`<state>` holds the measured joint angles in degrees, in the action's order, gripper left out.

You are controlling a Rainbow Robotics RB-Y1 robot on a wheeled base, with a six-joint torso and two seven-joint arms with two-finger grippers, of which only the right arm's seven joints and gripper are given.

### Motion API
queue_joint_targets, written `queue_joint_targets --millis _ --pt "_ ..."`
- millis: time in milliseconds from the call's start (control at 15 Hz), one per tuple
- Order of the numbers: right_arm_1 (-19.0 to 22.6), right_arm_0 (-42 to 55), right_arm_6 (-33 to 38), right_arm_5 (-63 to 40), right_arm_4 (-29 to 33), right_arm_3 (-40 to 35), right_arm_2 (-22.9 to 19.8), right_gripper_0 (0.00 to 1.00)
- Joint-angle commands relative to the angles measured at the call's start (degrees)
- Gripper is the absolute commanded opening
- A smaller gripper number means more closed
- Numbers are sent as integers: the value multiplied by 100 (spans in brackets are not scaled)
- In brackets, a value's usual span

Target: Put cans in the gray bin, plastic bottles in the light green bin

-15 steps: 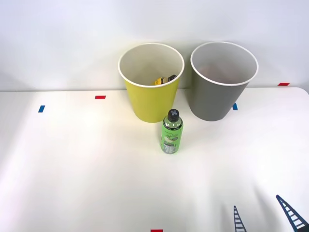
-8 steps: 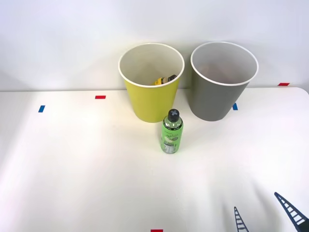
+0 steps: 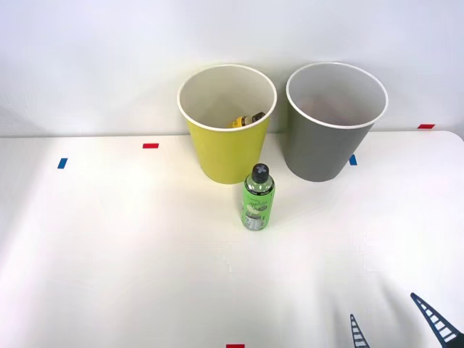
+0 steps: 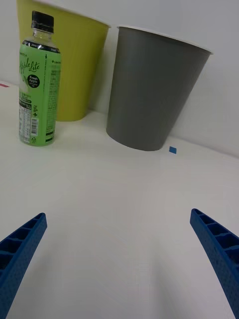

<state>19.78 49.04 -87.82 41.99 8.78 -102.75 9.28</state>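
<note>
On the white table the green bottle stands upright just before the light green bin, whose inside holds the yellow bottle; the gray bin stands beside it; the right gripper hovers near the front edge, fingers spread wide, holding nothing.

Only readable text is on the green bottle: its label says "Lite" and "Fresh Apple"; the rest is too small.
</note>
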Motion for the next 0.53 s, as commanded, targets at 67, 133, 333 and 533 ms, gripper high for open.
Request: queue_joint_targets --millis 67,133,333,533 --pt "-54 36 11 2 1 0 4 100" --pt "-45 53 20 2 10 -9 4 100" --pt "-45 53 20 2 10 -9 4 100" --pt "-45 53 20 2 10 -9 4 100"
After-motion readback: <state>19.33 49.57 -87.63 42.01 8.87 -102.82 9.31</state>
